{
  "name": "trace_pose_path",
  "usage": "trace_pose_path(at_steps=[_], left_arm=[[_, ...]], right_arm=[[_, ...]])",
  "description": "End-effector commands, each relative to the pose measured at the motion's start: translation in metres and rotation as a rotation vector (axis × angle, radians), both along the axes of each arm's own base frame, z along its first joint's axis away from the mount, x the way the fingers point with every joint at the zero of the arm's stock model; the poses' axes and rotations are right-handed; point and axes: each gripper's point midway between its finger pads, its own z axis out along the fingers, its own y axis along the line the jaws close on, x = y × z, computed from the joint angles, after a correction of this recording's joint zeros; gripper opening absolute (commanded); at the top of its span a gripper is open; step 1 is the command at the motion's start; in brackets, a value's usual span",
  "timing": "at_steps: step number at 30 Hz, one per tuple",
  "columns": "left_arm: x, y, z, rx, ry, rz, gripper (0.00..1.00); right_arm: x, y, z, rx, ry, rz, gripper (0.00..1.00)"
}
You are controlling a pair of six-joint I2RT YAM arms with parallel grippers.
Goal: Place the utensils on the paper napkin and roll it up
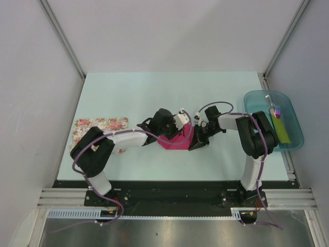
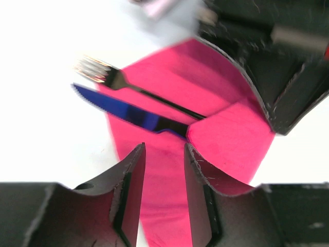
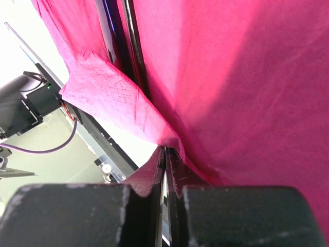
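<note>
Fingers point(image 2: 131, 185) of the left gripper point(image 2: 164, 149) stand spread with nothing between them, poised over the pink napkin point(image 2: 169, 77). Over to the right gripper point(image 3: 165, 157): its fingers are pressed tight together, pinching a flap of that napkin and holding it folded over. The black fork point(image 2: 139, 90) and blue knife point(image 2: 128, 110) lie side by side on the napkin, heads sticking out past its edge, handles tucked under the flap. The napkin sits mid-table point(image 1: 128, 92), a floral cloth point(image 1: 100, 126) well to its left, a blue tray point(image 1: 257, 105) well to its right.
</note>
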Motion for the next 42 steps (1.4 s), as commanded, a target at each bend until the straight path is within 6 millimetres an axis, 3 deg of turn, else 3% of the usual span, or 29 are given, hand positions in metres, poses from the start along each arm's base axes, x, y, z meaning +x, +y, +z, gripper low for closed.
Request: trace_pose_path(at_steps=[1,6,7,11,16,21,26,31,36,42], left_arm=[[-0.002,0.004,0.067,-0.277,0.241,0.134,0.42],[-0.046,0.004,0.072,-0.386,0.552,0.062,0.41],[-0.063,0.001,0.073,-0.411,0.62,0.02,0.41],[-0.09,-0.006,0.073,-0.451,0.758,-0.027,0.38],[-0.09,-0.016,0.059,-0.487,0.853,-0.004,0.34],[-0.086,-0.02,0.025,-0.455,0.934,0.049,0.31],[-0.084,-0.022,0.007,-0.436,0.978,0.071,0.3],[-0.07,-0.012,-0.016,-0.431,1.003,0.16,0.29],[-0.056,-0.001,-0.027,-0.484,1.068,0.204,0.25],[-0.062,0.004,-0.047,-0.457,1.118,0.234,0.24]], right_arm=[[0.013,0.003,0.004,0.008,-0.026,-0.008,0.06],[0.012,0.004,0.007,0.011,-0.027,-0.012,0.06],[0.012,0.004,0.008,0.012,-0.029,-0.012,0.06],[0.011,0.003,0.007,0.007,-0.026,-0.016,0.06],[0.011,0.003,0.007,0.012,-0.025,-0.022,0.06],[0.011,0.001,0.006,0.011,-0.016,-0.029,0.06],[0.013,0.0,0.006,0.015,-0.01,-0.039,0.06],[0.009,-0.002,0.004,0.012,0.001,-0.04,0.06],[0.008,-0.006,0.001,0.008,0.006,-0.043,0.05],[0.007,-0.013,-0.003,-0.003,0.009,-0.041,0.06]])
